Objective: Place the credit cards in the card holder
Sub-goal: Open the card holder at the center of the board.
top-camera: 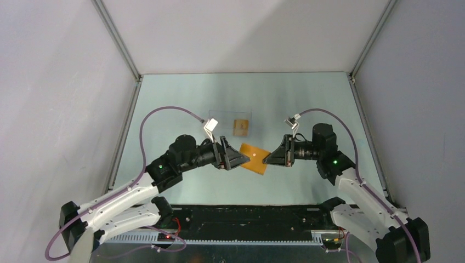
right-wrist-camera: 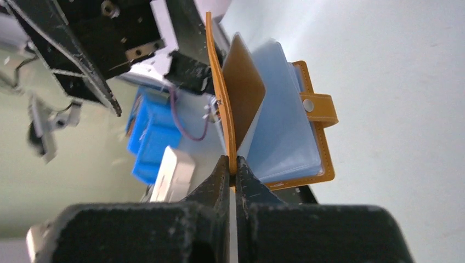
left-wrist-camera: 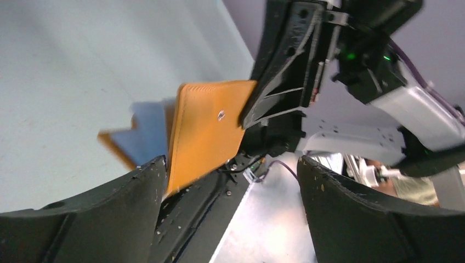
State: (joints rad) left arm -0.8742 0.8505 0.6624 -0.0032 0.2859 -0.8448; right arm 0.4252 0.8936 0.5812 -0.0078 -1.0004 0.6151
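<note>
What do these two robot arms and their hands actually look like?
The left arm and right arm have white lower shells, black upper joints, a small green light and a looping purple cable each. The left hand and right hand are black, with two wedge-shaped fingers tapering to points.

Wallet [left-wrist-camera: 205,131] blurred, its lower corner behind the left claw [left-wrist-camera: 230,164], card [top-camera: 239,127] in clear case [top-camera: 222,118] too small for detail.

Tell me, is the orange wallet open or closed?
Open. The wallet has its orange covers apart, blue panels showing, tab clasp unfastened. The right claw pinches one cover.
</note>
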